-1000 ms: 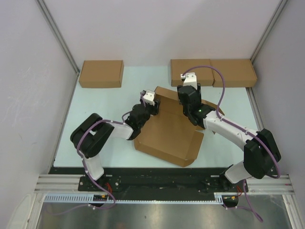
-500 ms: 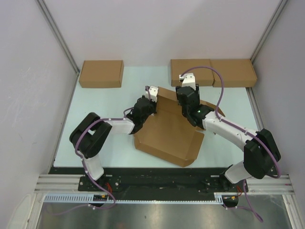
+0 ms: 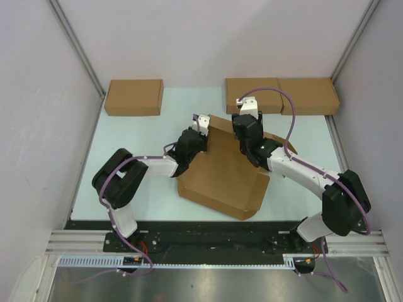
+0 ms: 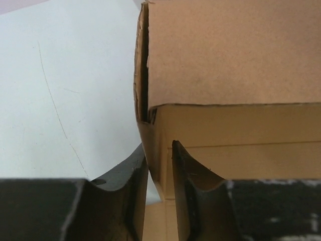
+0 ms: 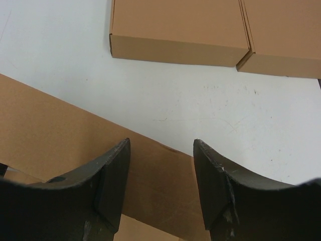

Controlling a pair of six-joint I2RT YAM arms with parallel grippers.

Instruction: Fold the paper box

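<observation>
Behind the paper box (image 3: 223,179) lie one box (image 3: 133,97) left, two boxes (image 3: 308,95) right.

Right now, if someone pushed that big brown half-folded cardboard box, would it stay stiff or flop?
Probably stiff panels: the brown corrugated-cardboard box shows a thick board edge in the left wrist view. Likely light, so a push could slide it on the smooth pale table. Its raised flaps look unlocked and may swing at the creases.

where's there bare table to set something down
Bare table at the back, between the lone left box and the paired right boxes. Also the left strip between that box and the left arm. Crowded mid-table: paper box, left arm and right arm over it.
</observation>
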